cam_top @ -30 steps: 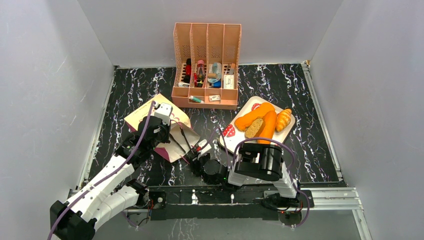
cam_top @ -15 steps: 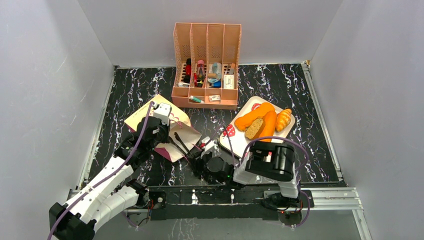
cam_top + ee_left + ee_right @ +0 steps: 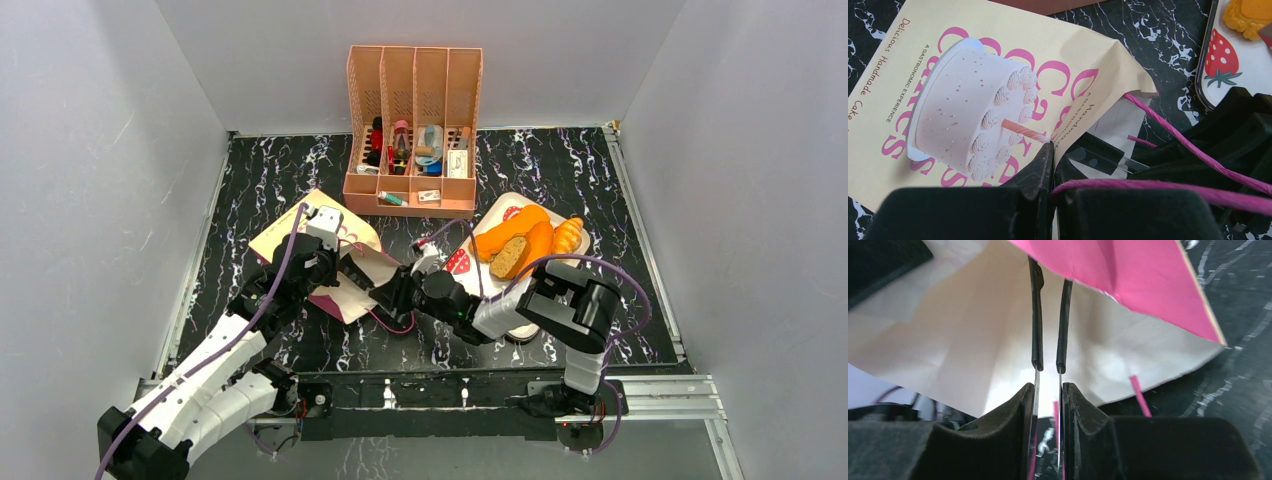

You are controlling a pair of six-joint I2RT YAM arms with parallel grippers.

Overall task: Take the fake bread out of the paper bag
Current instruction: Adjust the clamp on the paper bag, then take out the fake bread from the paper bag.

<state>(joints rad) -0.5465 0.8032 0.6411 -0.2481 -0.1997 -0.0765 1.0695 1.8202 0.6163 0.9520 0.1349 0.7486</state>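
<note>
Pinching paper bag lip, left gripper pressed shut; right gripper's tongs inside mouth, jaws near-together, hold unclear. Fake bread on tray; likely light, glossy-slick, rigid, so grasp across mid-loaf

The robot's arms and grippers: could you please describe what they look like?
The left arm has rounded white links, black joints and a purple cable along it. The right arm shows bulky black housings, a white link and a looping purple cable. The left gripper and right gripper have black fingers; the right's hold thin tongs.
</note>
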